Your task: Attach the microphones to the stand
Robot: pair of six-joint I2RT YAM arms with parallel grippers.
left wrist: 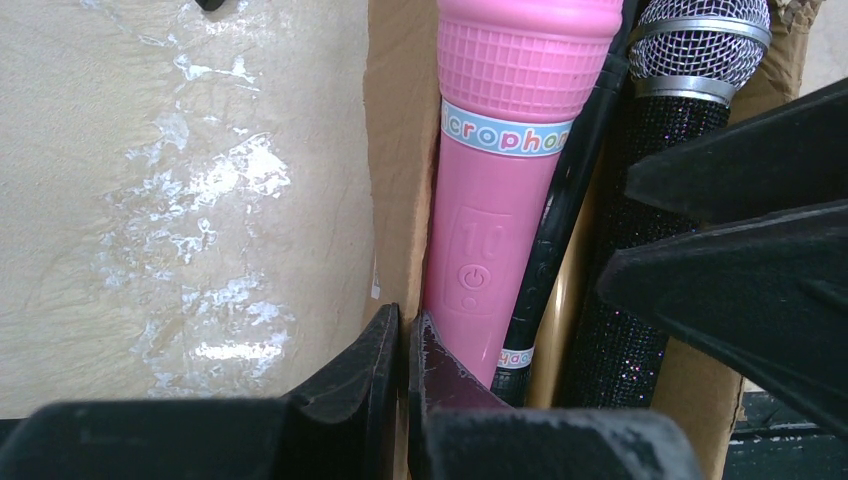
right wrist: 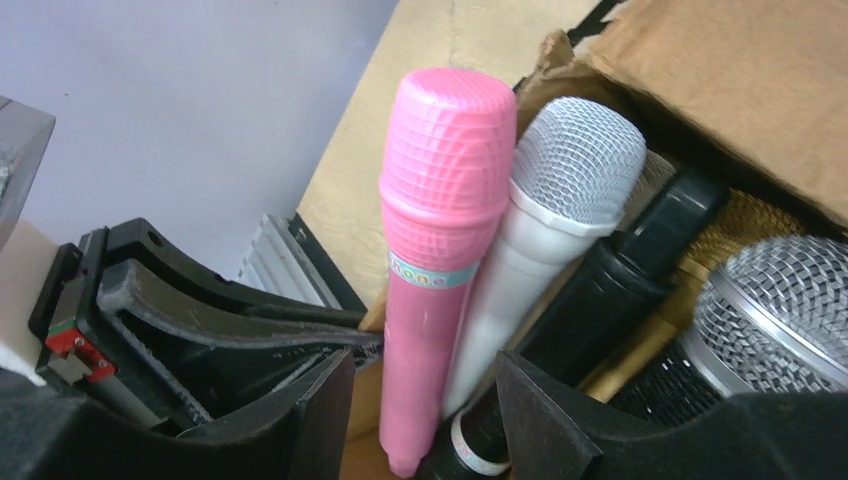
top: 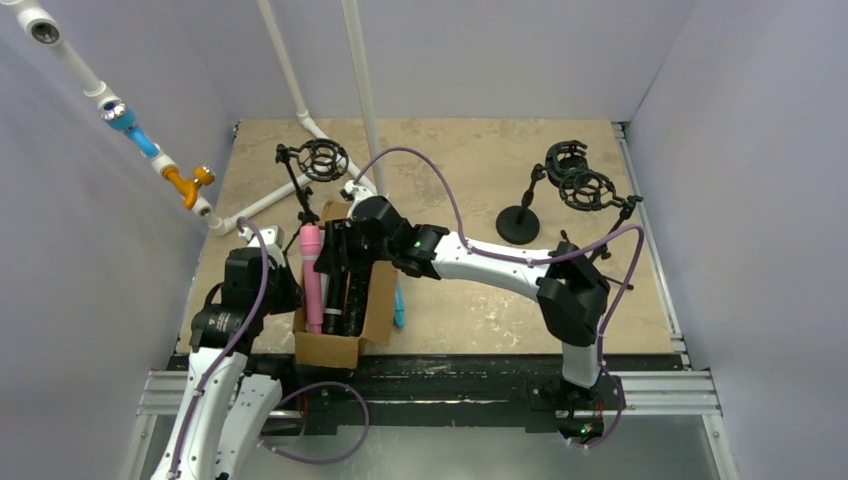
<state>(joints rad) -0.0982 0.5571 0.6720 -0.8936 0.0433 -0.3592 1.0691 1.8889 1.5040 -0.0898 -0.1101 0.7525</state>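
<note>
Several microphones stand in a cardboard box (top: 340, 348). The pink microphone (top: 311, 275) leans at its left wall, beside a white one (right wrist: 560, 200), a slim black one (right wrist: 620, 290) and a black glitter one with a silver head (left wrist: 690, 60). My left gripper (left wrist: 405, 315) is shut on the box's left wall (left wrist: 400, 200), next to the pink microphone (left wrist: 500, 150). My right gripper (right wrist: 425, 360) is open over the box, its fingers either side of the pink microphone's (right wrist: 440, 250) lower body, not touching it. A blue microphone (top: 399, 305) lies on the table right of the box.
A stand with one black shock mount (top: 322, 160) is behind the box. Two more stands (top: 518, 225) with one mount each are at the back right. White PVC pipes (top: 290, 80) rise at the back left. Side walls enclose the table.
</note>
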